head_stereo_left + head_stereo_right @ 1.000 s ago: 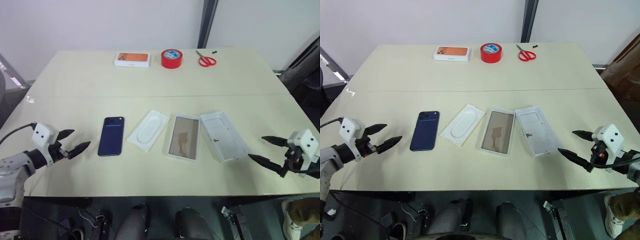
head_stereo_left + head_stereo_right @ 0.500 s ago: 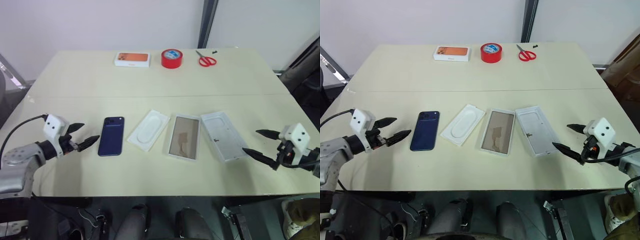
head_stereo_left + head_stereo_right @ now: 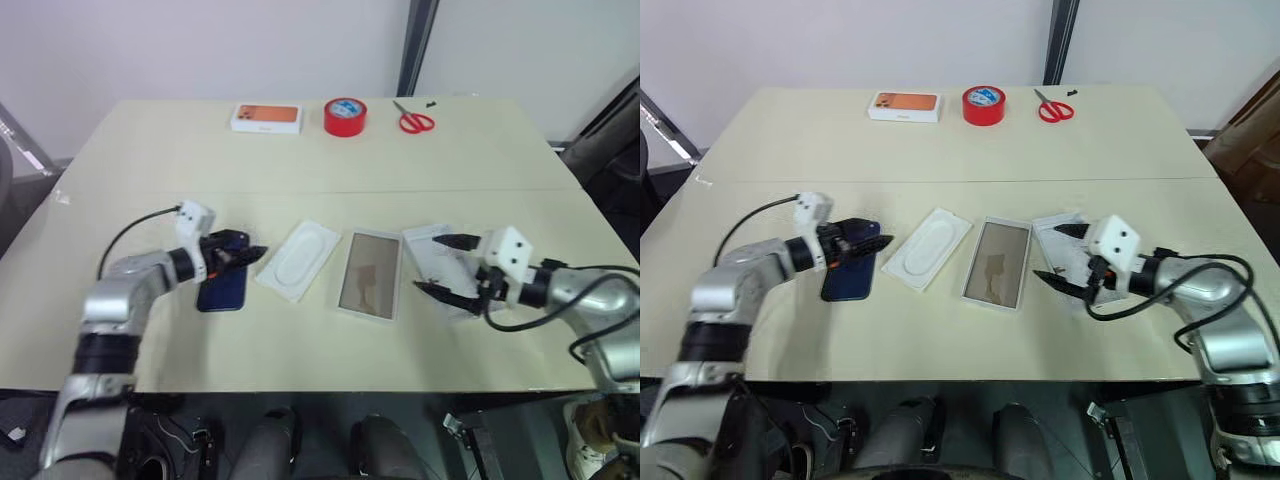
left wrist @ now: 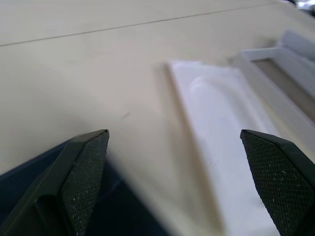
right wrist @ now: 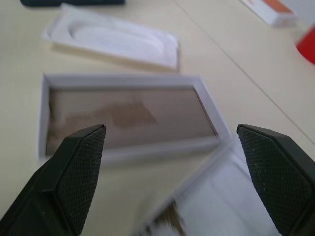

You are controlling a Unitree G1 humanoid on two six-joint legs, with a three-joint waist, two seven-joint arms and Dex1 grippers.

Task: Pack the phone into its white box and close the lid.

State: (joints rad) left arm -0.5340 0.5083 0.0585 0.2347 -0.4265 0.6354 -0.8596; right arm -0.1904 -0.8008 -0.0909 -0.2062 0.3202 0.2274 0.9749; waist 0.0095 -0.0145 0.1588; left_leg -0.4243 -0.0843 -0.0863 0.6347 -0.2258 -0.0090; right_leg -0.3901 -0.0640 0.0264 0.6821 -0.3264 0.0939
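Grippers both spread wide — left gripper (image 3: 238, 254) over phone (image 3: 222, 288), right gripper (image 3: 444, 267) over lid (image 3: 428, 248).

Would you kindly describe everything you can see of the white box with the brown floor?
The white box is a shallow rectangular tray with thin white walls, seemingly cardboard, and a tan-brown inner floor bearing a darker patch. It lies flat, open and empty on the table, long side running away from the robot. The white insert lies apart on its left, the lid close on its right; whether they touch is unclear. Neither gripper touches it.
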